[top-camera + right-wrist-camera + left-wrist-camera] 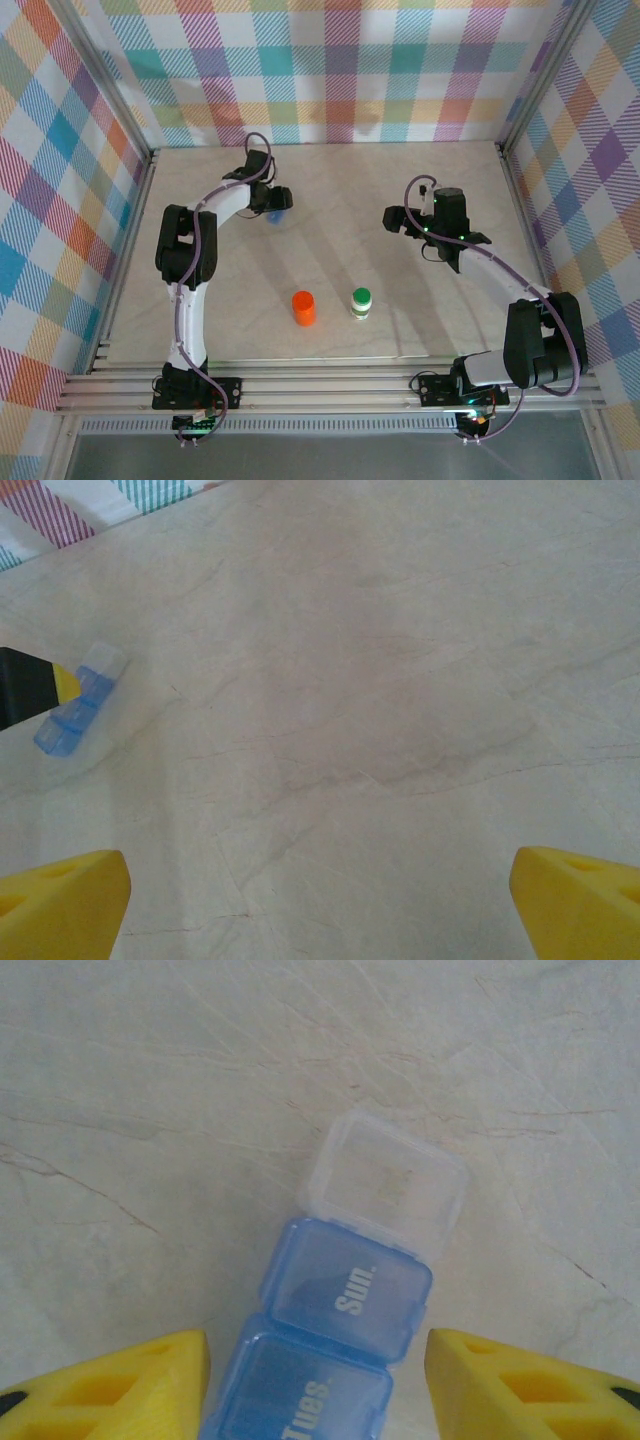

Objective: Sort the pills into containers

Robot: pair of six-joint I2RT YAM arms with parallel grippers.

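A blue pill organizer (335, 1345) lies on the marble table, its closed lids marked "Sun." and "Tues". A clear compartment (385, 1182) sits at its far end, and I cannot tell what is in it. My left gripper (315, 1365) is open, with a yellow finger (120, 1385) on each side of the organizer and not touching it. From above, the left gripper (272, 203) covers most of the organizer (278, 216). My right gripper (320, 905) is open over bare table, and in the top view it (396, 218) hovers at the right. From there the organizer (78, 712) shows far to the left.
An orange pill bottle (304, 308) and a green-capped white bottle (361, 302) stand upright near the front middle of the table. Checkered walls enclose the table on three sides. A metal rail (330, 385) runs along the near edge.
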